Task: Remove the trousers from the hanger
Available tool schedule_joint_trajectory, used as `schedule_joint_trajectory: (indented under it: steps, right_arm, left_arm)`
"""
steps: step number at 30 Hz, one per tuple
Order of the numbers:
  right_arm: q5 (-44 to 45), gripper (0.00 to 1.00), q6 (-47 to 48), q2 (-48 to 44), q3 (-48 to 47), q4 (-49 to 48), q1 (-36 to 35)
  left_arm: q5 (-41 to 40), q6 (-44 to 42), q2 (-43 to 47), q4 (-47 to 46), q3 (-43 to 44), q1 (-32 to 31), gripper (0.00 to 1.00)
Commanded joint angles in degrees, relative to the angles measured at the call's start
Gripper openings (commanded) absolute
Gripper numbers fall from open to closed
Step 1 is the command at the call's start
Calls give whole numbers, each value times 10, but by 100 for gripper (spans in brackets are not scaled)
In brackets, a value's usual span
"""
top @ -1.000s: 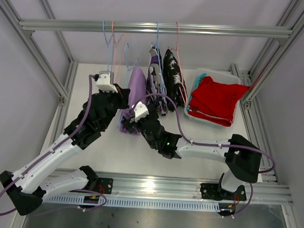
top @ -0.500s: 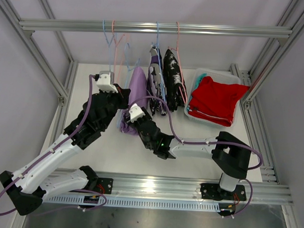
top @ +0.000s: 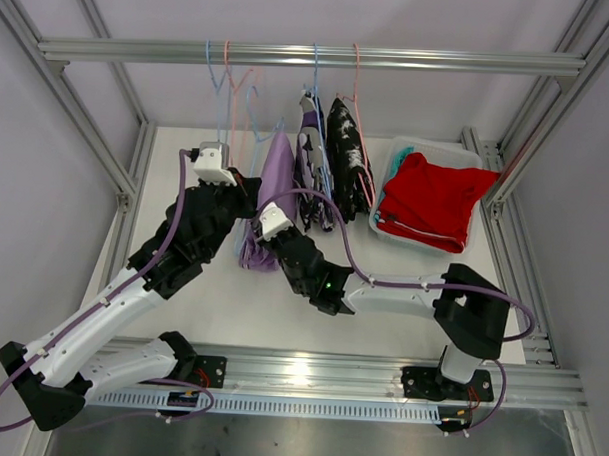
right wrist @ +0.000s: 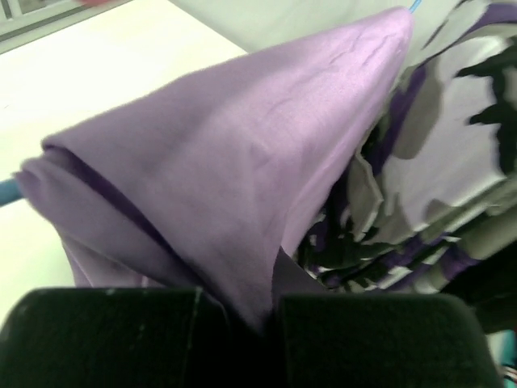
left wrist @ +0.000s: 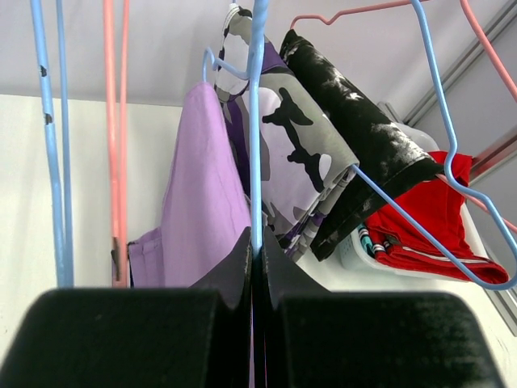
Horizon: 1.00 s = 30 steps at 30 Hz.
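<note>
Presently, the left gripper [left wrist: 254,252] was found closed tight on the wire of a blue hanger [left wrist: 257,121], the wire pinched between its fingertips. The lilac trousers [left wrist: 202,194] were seen hanging just beside that wire, draped from the peak of the hanger and spread downward toward the table [top: 187,154]. The right gripper [right wrist: 258,311] was found closed on a lower fold of the lilac trousers, with cloth bunched between its fingers. Both grippers were placed close together at the lilac trousers, the left one higher.

The print trousers [top: 312,168] and the black trousers [top: 345,149] were noted on their own hangers under the rail [top: 440,61], side by side and right of the lilac pair. The red trousers [top: 436,198] were observed lying in a tub [top: 474,154] at the right of the table, with the teal trousers [top: 403,152] showing beneath them at the far left corner. Two bare hangers [top: 224,85], one blue and one pink, were recorded on the rail at the left.
</note>
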State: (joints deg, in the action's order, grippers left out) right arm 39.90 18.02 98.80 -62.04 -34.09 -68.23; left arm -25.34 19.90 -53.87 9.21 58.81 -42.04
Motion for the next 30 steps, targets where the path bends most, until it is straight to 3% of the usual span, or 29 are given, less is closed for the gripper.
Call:
schedule_joint_trajectory:
  steps: [1, 11, 22, 30]
  right_arm:
    - [30, 0, 15, -73, -23, -3, -12]
    - [97, 0, 131, -188, -55, 39, -63]
    - [125, 0, 221, -225, -130, 66, -81]
    - [184, 0, 370, -237, -175, 22, -137]
  left_arm:
    - [-7, -22, 12, -44, 10, -4, 0]
    - [-4, -19, 8, -44, 10, -3, 0]
    - [-1, -17, -11, -41, 10, -4, 0]
    - [11, -7, -29, -38, 11, -3, 0]
